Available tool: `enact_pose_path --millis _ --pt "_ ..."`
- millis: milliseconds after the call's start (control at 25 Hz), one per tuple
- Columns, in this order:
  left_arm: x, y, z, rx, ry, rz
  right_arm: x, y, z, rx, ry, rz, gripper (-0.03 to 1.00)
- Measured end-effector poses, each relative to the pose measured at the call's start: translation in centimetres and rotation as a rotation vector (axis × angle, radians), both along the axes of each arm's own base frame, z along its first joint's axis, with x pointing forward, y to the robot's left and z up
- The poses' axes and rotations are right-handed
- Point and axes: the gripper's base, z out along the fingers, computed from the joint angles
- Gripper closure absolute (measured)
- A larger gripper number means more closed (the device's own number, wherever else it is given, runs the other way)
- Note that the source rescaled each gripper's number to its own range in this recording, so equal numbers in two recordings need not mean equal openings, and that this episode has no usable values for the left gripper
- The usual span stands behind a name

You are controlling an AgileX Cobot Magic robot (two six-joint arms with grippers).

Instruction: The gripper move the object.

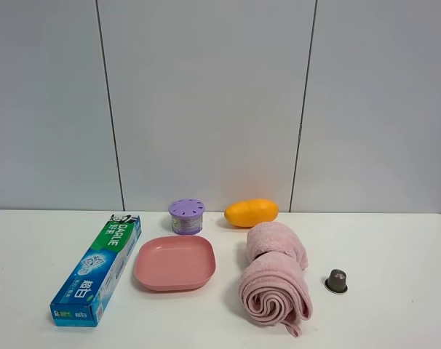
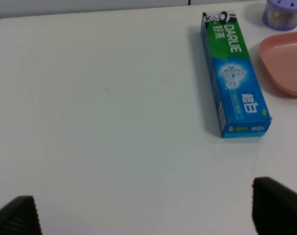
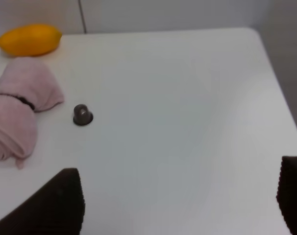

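The object, a tiny dark grey-brown capsule (image 1: 337, 281), stands on the white table to the right of the rolled pink towel (image 1: 273, 280). It also shows in the right wrist view (image 3: 82, 115), well ahead of my right gripper (image 3: 180, 208), whose black fingertips (image 3: 58, 205) are spread wide and empty. My left gripper (image 2: 146, 210) is open and empty over bare table, with its fingertips (image 2: 278, 205) short of the toothpaste box (image 2: 234, 73). Neither arm shows in the high view.
A blue-green toothpaste box (image 1: 99, 267), a pink plate (image 1: 175, 262), a purple round container with a holed lid (image 1: 186, 216) and a yellow mango (image 1: 251, 212) lie on the table (image 1: 395, 320). The table's right edge (image 3: 281, 98) shows in the right wrist view.
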Motion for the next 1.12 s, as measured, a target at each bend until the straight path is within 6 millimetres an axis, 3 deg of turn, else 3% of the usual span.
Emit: enact_pose_path --millis 240,520,1120 --pt "0.0 0.0 0.0 0.000 0.000 0.000 0.4 0.8 -0.9 0.058 0.012 0.046 0.00" --pt "0.0 0.0 0.0 0.000 0.000 0.000 2.3 1.2 -3.8 0.081 0.085 0.077 0.00" --pt "0.0 0.0 0.0 0.000 0.000 0.000 2.8 1.2 -4.0 0.076 0.056 0.077 0.00"
